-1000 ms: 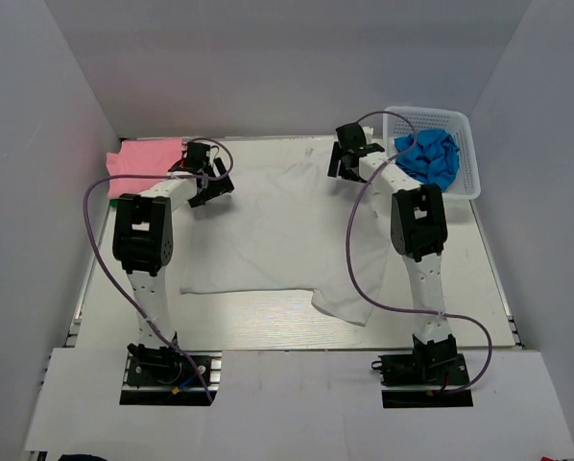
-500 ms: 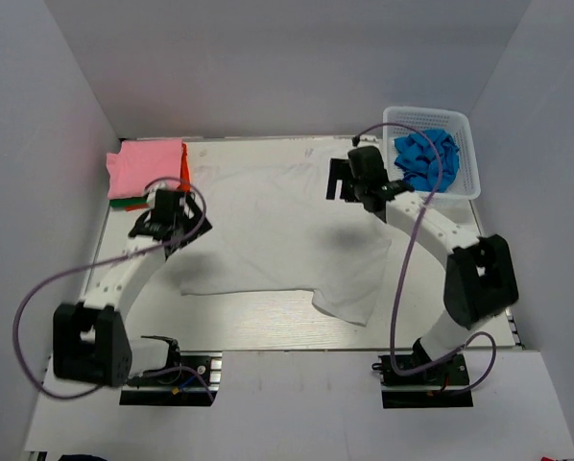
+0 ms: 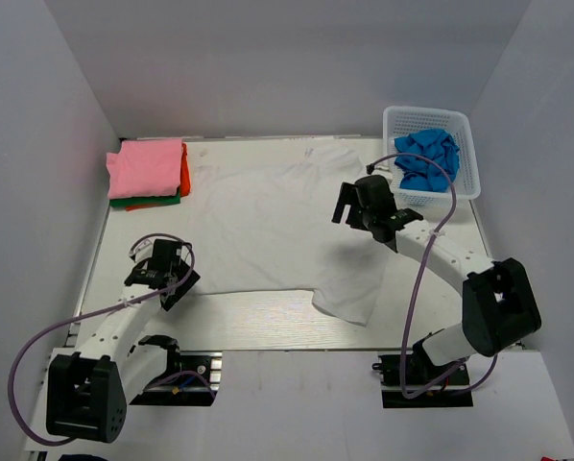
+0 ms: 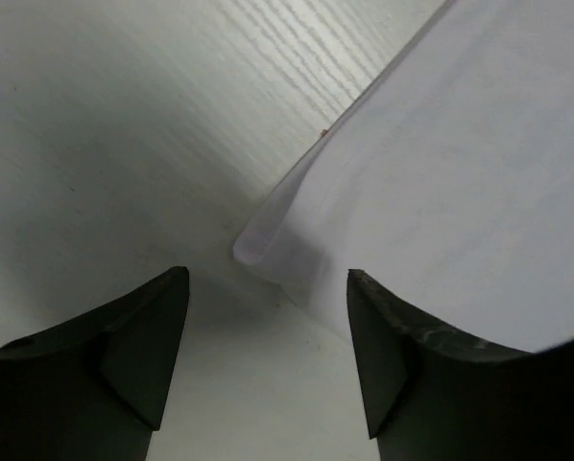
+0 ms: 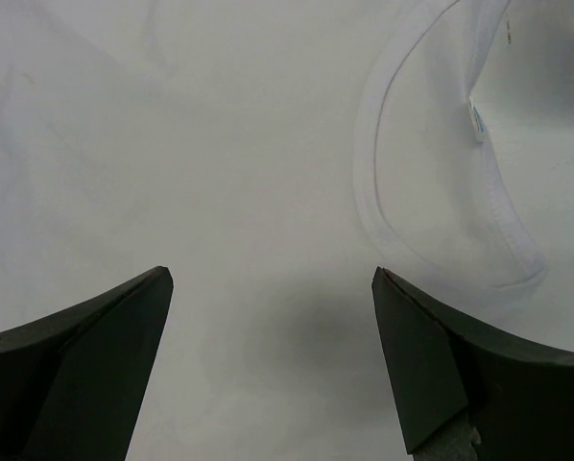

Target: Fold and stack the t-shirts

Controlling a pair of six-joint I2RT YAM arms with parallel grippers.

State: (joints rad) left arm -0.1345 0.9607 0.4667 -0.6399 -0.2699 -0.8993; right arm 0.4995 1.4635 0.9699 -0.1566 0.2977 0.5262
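Right wrist: collar tag (image 5: 476, 123) of white t-shirt (image 5: 220, 144) unreadable; left end effector (image 4: 268, 276), right end effector (image 5: 271, 274) gape empty.

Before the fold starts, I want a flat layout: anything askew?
The large white cloth t-shirt lies uneven: a flap juts toward the near edge on the right, and its near-left corner curls up.
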